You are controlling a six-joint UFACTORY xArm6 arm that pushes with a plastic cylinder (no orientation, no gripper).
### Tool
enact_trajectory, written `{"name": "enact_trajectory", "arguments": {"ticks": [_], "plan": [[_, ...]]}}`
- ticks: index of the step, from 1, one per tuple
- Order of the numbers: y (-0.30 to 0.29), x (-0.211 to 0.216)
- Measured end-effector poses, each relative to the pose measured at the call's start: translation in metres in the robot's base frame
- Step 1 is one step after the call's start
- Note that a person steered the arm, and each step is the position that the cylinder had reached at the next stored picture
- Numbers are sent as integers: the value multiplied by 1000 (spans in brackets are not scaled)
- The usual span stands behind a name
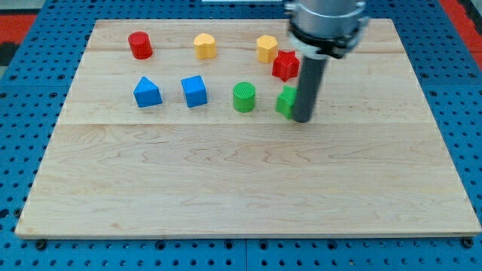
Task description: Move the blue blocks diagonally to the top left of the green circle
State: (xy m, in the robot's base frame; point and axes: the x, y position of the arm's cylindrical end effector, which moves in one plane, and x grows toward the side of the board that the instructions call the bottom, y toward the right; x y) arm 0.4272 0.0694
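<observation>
A blue triangle block (147, 92) and a blue cube (194, 91) sit side by side at the board's upper left. The green circle (244, 97) stands just to the right of the blue cube. My tip (302, 119) rests on the board right of the green circle, touching or just in front of a second green block (285, 101) that the rod partly hides. The tip is well to the right of both blue blocks.
A red cylinder (140, 45) sits near the top left. Two yellow blocks (205, 46) (266, 48) lie along the top. A red star-like block (285, 65) lies just above the hidden green block. The wooden board (241, 188) rests on a blue pegboard.
</observation>
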Motion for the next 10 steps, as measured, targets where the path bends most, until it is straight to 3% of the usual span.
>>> {"name": "enact_trajectory", "arguments": {"ticks": [1, 2, 3, 4, 7, 8, 9, 10], "plan": [[-36, -33], [1, -22], [-17, 1], [-90, 1], [-151, -44], [-184, 12], [-239, -2], [-265, -44]]}}
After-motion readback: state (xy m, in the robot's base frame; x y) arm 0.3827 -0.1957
